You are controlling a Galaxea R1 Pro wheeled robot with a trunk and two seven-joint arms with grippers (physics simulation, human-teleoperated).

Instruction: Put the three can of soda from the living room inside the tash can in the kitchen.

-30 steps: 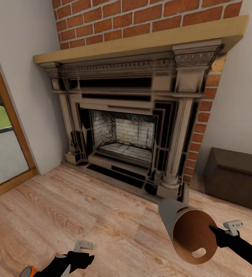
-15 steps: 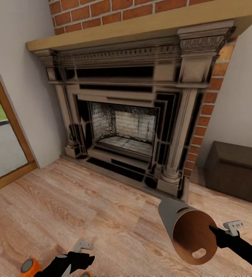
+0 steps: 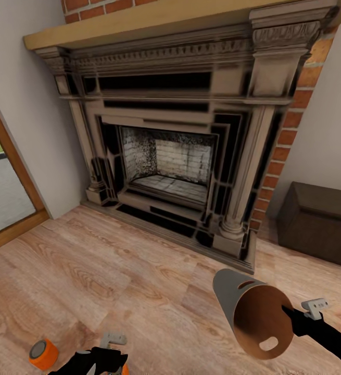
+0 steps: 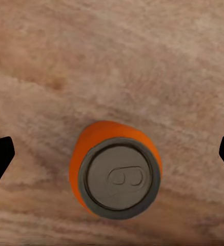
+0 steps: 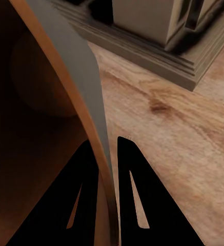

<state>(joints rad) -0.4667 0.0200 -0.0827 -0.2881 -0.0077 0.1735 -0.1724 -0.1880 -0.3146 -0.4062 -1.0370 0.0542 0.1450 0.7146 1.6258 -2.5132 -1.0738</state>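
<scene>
Your right end effector (image 5: pixel 107 154) pinches the rim of the tash can (image 3: pixel 253 319), held tilted above the plank floor (image 3: pixel 139 271) before the fireplace (image 3: pixel 175 156). Your left end effector (image 4: pixel 112 154) is spread wide directly above an upright orange soda can (image 4: pixel 115 169). Another orange can (image 3: pixel 43 354) stands just beside it.

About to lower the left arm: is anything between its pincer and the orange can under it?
Nothing visible. The can stands upright on bare floor, and the open left pincer has a finger at either side, with clear gaps.
</scene>
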